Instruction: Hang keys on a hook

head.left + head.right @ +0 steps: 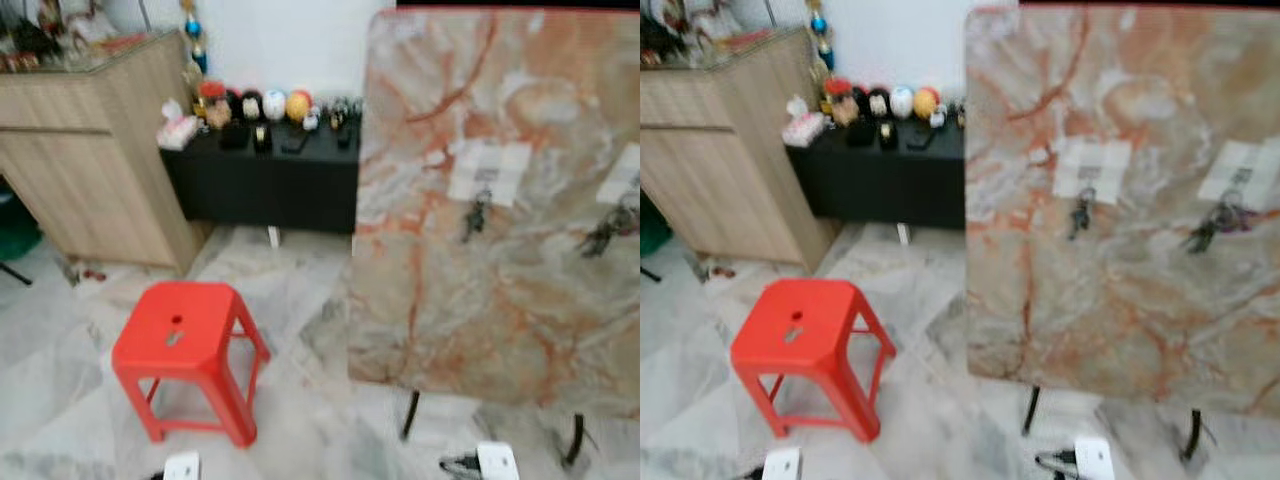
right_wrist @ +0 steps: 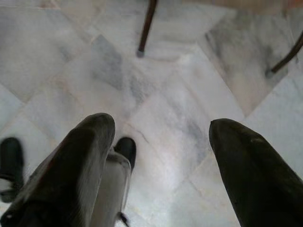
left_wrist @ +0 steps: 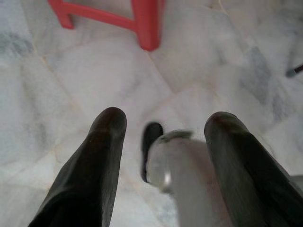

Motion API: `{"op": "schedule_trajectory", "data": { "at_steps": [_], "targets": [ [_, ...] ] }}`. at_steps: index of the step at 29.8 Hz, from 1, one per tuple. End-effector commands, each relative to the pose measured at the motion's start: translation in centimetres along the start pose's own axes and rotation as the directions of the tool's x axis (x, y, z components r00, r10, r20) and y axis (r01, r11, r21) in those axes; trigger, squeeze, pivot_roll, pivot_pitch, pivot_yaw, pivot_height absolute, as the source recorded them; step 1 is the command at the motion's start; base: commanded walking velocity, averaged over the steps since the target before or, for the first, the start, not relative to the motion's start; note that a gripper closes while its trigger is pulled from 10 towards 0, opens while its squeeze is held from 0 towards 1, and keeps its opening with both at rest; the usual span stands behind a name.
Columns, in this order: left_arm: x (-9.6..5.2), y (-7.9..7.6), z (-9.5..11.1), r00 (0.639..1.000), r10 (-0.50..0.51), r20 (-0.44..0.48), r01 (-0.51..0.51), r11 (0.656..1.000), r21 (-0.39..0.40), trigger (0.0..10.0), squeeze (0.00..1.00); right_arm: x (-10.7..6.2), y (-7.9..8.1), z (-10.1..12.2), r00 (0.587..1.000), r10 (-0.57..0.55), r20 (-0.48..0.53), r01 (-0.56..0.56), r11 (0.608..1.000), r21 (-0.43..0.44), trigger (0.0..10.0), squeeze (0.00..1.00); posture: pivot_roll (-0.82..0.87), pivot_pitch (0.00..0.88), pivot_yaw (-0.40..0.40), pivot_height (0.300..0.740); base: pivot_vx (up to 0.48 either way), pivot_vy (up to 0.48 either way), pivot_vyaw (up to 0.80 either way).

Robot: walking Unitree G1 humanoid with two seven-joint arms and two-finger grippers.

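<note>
An upright marble-patterned board [image 1: 500,300] stands on thin black legs at the right. Two white hook pads are stuck on it. A dark bunch of keys [image 1: 474,215] hangs from the left pad [image 1: 490,170]. Another bunch [image 1: 610,232] hangs from the right pad [image 1: 625,178]. My left gripper [image 3: 163,127] hangs over the marble floor, open and with nothing held. My right gripper [image 2: 161,132] also points down at the floor near the board's legs, open and with nothing held.
A red plastic stool [image 1: 190,345] stands on the floor left of the board. Behind it are a wooden cabinet [image 1: 90,150] and a low black cabinet [image 1: 265,190] carrying small figurines. The white blocks [image 1: 497,460] with cables above the floor are parts of my grippers.
</note>
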State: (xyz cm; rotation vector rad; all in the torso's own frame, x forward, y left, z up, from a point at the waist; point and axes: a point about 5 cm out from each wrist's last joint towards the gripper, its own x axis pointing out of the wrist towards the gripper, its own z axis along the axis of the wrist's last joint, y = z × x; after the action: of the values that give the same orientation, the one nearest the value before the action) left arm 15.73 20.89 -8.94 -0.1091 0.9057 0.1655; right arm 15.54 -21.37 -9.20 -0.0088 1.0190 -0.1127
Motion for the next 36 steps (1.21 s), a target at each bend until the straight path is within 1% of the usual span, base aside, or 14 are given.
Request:
{"op": "schedule_trajectory", "data": {
  "at_steps": [1,6,10,15,17,20,23,36],
  "targets": [
    [-0.2,0.7,-0.4,1.0,0.024,-0.016,-0.024,1.0,-0.01,10.0,0.0,0.2,0.7,0.8,1.0,0.015,0.014,-0.015,1.0,-0.004,10.0,0.0,0.0,0.0,-0.021,0.74,0.0,0.398,0.0],
    [-0.2,0.8,-0.5,0.999,0.027,-0.019,-0.027,1.0,-0.012,10.0,0.0,0.2,0.3,0.8,1.0,-0.003,0.012,0.003,1.0,-0.001,10.0,0.0,-0.01,0.0,-0.019,0.74,0.0,0.395,0.0],
    [-0.2,0.8,-0.5,0.999,0.027,-0.02,-0.027,1.0,-0.008,10.0,0.0,0.2,0.3,0.8,1.0,-0.006,0.007,0.006,1.0,-0.002,10.0,0.0,-0.01,0.0,-0.012,0.74,0.0,0.392,0.0],
    [-0.2,0.8,-0.4,1.0,0.025,-0.016,-0.025,1.0,-0.008,10.0,0.0,0.2,0.9,0.7,1.0,0.002,0.002,-0.002,1.0,0.002,10.0,0.0,-0.01,0.0,-0.012,0.74,0.0,0.376,0.0],
    [-0.1,0.8,-0.3,1.0,0.022,-0.018,-0.022,1.0,0.0,10.0,0.0,0.3,1.6,0.9,1.0,0.009,0.005,-0.009,1.0,0.003,10.0,0.0,-0.01,0.0,-0.011,0.74,0.0,0.373,0.0],
    [-0.1,0.7,-0.2,1.0,0.023,-0.018,-0.023,1.0,0.001,10.0,0.0,0.4,1.8,1.2,1.0,0.01,0.01,-0.01,1.0,0.002,10.0,0.0,-0.01,0.0,-0.01,0.74,0.0,0.371,0.0],
    [-0.1,0.7,-0.1,1.0,0.024,-0.017,-0.024,1.0,0.0,10.0,0.0,0.3,1.5,1.0,1.0,0.001,0.01,-0.001,1.0,0.004,10.0,0.0,-0.01,0.0,-0.007,0.74,0.0,0.371,0.0],
    [-0.1,0.6,-0.2,1.0,0.021,-0.019,-0.021,1.0,0.011,10.0,0.0,0.2,1.4,0.7,1.0,0.004,0.002,-0.004,1.0,0.005,10.0,0.0,0.0,0.0,-0.012,0.74,0.0,0.372,0.0]
  ]
}}
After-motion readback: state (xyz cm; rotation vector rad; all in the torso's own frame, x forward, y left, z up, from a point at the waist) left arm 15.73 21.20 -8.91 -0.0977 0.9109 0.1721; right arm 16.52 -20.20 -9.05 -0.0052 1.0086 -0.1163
